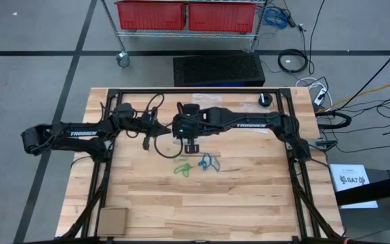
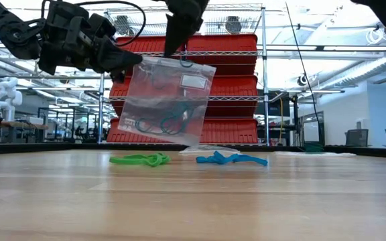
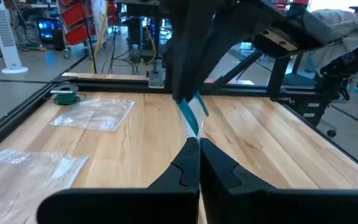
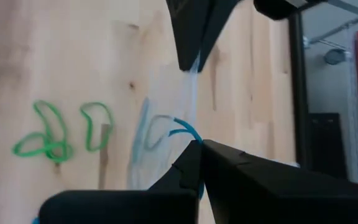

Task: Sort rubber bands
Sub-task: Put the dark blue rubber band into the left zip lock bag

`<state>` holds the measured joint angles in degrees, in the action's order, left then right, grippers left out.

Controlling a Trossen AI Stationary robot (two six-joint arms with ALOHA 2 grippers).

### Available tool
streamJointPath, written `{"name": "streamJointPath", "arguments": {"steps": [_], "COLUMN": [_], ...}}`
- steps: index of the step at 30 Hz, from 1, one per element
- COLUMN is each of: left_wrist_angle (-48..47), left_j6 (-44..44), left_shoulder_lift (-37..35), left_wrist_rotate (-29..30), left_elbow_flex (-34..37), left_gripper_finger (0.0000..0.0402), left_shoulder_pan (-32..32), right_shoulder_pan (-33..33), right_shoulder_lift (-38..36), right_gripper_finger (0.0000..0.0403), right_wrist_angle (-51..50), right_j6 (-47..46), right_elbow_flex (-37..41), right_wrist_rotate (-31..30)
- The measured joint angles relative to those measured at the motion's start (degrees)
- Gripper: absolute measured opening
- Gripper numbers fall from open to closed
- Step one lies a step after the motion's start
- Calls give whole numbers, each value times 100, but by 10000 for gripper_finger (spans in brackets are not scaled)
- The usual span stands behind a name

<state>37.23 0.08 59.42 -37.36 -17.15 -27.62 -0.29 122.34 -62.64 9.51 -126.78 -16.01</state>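
The left gripper pinches a clear plastic bag (image 2: 169,100) held up above the table (image 1: 249,196), clenched on its upper corner; right gripper (image 2: 179,40) clenched on a blue rubber band near the top edge. Dark rubber bands (image 2: 163,124) sit inside the bag. Green rubber bands (image 2: 139,159) and blue rubber bands (image 2: 232,158) lie on the wood below, side by side, apart.

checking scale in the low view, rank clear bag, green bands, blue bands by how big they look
1. clear plastic bag, held up by the left claw, clearly largest.
2. blue rubber bands and green rubber bands on the table look about alike, so I won't rank them.
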Motion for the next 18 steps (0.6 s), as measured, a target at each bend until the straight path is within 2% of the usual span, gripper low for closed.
{"name": "streamJointPath", "arguments": {"steps": [6,14,18], "left_wrist_angle": [7,20,2], "left_j6": [22,20,20], "left_shoulder_lift": [2,2,2], "left_wrist_rotate": [15,50,55], "left_elbow_flex": [0,0,-2], "left_gripper_finger": [1,1,1], "left_shoulder_pan": [2,2,2], "right_shoulder_pan": [-57,-99,-118], "right_shoulder_lift": [140,426,409], "right_gripper_finger": [0,1,19], "right_wrist_angle": [112,64,147], "right_j6": [-28,-192,-397], "right_elbow_flex": [0,7,9], "right_wrist_rotate": [442,743,737]}}
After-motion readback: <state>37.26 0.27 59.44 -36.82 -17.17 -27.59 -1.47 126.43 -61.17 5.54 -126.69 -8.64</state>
